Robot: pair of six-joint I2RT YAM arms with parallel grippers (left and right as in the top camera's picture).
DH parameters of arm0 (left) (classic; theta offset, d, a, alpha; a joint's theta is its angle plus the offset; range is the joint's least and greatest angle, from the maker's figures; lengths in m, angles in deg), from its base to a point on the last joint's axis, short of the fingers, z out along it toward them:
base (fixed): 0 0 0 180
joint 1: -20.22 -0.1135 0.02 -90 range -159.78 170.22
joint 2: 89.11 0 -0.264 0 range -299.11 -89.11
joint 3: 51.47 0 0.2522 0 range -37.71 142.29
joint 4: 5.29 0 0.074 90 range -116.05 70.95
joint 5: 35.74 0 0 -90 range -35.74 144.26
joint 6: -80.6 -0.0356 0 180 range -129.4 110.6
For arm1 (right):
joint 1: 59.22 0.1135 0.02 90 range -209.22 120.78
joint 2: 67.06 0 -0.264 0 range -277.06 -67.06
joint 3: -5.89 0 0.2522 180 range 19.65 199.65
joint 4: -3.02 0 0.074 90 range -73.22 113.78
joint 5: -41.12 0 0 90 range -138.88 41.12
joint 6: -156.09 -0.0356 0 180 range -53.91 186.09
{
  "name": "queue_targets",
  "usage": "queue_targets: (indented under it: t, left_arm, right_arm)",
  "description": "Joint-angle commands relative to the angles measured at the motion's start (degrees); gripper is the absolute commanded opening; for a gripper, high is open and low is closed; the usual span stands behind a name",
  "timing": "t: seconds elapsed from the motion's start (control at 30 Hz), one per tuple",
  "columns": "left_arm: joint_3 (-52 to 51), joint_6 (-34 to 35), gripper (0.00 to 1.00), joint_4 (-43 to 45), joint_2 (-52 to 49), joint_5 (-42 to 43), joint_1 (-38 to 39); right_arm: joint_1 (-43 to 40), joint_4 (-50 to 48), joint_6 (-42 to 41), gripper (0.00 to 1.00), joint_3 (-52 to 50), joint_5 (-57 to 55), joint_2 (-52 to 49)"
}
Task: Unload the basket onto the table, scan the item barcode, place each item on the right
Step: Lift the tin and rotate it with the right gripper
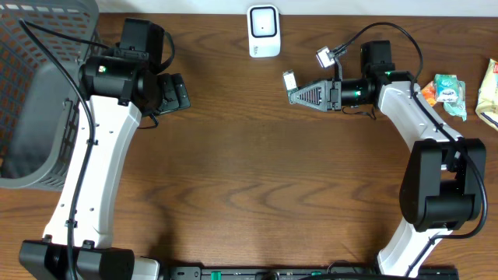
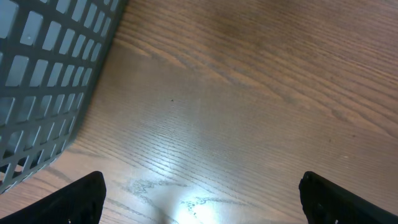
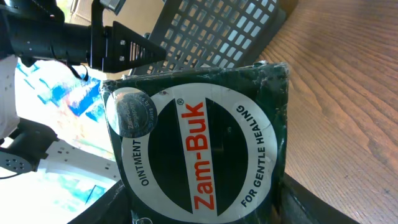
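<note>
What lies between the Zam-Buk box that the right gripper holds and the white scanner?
Nothing: only bare wooden table between Zam-Buk box and white scanner, as the overhead view shows.

Table point(image 1: 257, 179): brown wood, with darker grain streaking across your overhead view.
Basket point(image 1: 47, 47): grey, in an open square grid.
Scanner point(image 1: 264, 31): white, with a dark window.
Box point(image 3: 199, 155): dark green. You see a white ring with dark lettering, red "Zam-Buk" on a white band, and a round silver seal.
Arms: your left arm point(image 1: 97, 171) and right arm point(image 1: 420, 117) are white with black joints.
Packets: teal packet point(image 1: 450, 89) with white patches; yellow packet point(image 1: 490, 93) at the frame's edge.
</note>
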Motion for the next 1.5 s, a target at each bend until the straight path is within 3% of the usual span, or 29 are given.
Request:
queue_targets:
  t: [0.0, 1.3, 1.47]
  left_arm:
    - [0.5, -0.6, 0.97, -0.2, 0.4, -0.7, -0.2]
    - [0.5, -0.6, 0.98, -0.2, 0.4, -0.7, -0.2]
    - [0.5, -0.6, 0.98, -0.2, 0.4, -0.7, -0.2]
  right_arm:
    - [0.3, -0.1, -0.4, 0.53, -0.1, 1.9, 1.4]
    - [3.3, -2.8, -0.4, 0.52, -0.2, -6.0, 1.3]
    - [4.4, -0.5, -0.4, 0.51, -0.2, -17.4, 1.3]
